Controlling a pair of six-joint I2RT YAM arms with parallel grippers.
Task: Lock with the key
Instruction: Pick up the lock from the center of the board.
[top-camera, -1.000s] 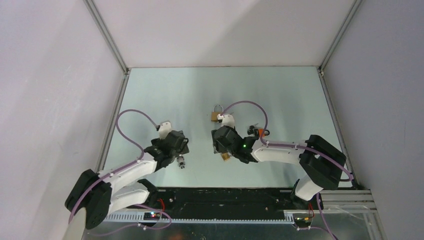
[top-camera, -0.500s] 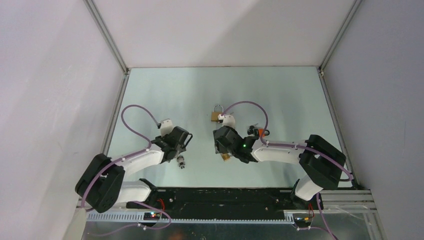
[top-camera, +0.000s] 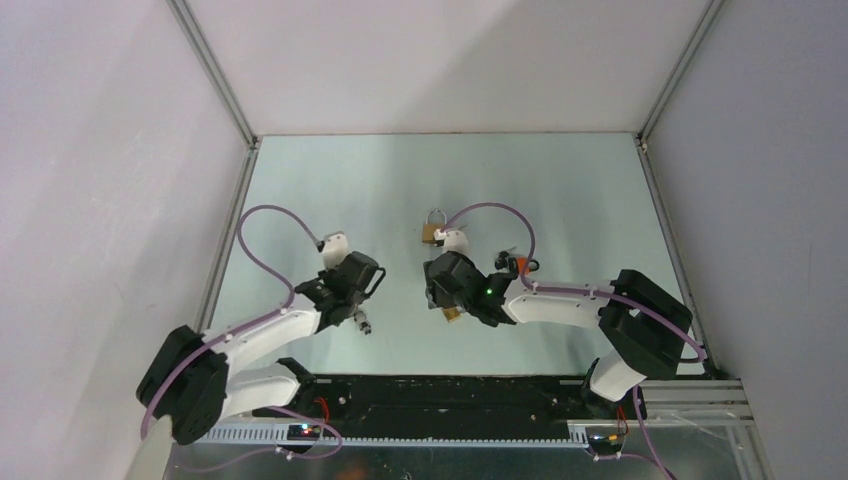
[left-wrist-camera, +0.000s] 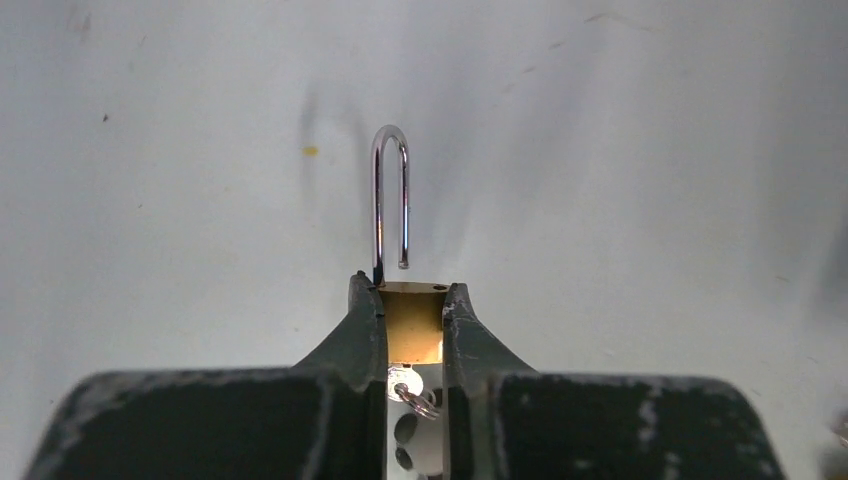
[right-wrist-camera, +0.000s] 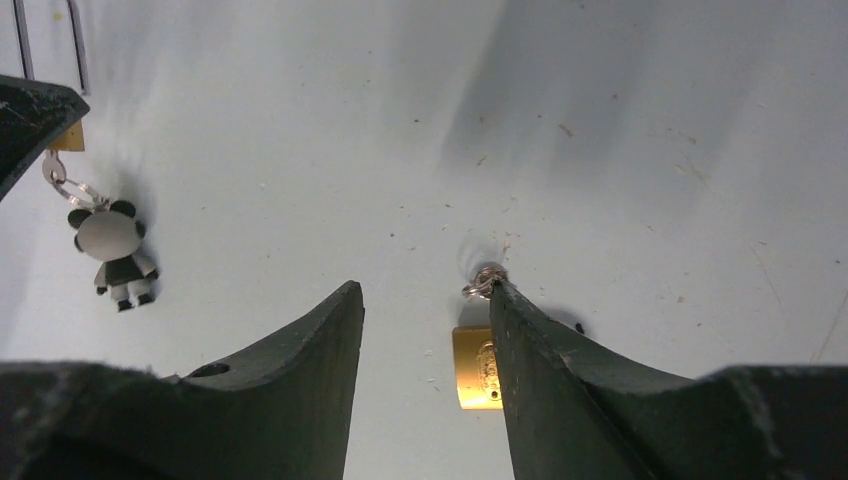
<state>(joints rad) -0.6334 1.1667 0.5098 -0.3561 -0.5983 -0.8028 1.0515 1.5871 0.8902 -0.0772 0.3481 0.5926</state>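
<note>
My left gripper (left-wrist-camera: 411, 290) is shut on the brass body of a small padlock (left-wrist-camera: 412, 318). Its steel shackle (left-wrist-camera: 390, 200) stands open, one end free above the body. A silver key (left-wrist-camera: 403, 384) with a ring sits at the padlock's underside, between my fingers. A panda keychain (right-wrist-camera: 112, 250) trails from that ring on the table. In the top view this gripper (top-camera: 361, 316) is left of centre. My right gripper (right-wrist-camera: 425, 290) is open above a second brass padlock (right-wrist-camera: 474, 368), which lies flat with a key ring (right-wrist-camera: 484, 281) at its end, half hidden by the right finger (right-wrist-camera: 540, 370).
A third padlock (top-camera: 434, 229) lies further back near the table's middle. A small orange-and-black object (top-camera: 518, 263) rests beside the right arm's cable. Metal frame rails (top-camera: 225, 250) line the table's sides, with grey walls beyond.
My left gripper has closed from wide open onto the padlock, and the left arm has shifted slightly. The right gripper has hardly moved.
</note>
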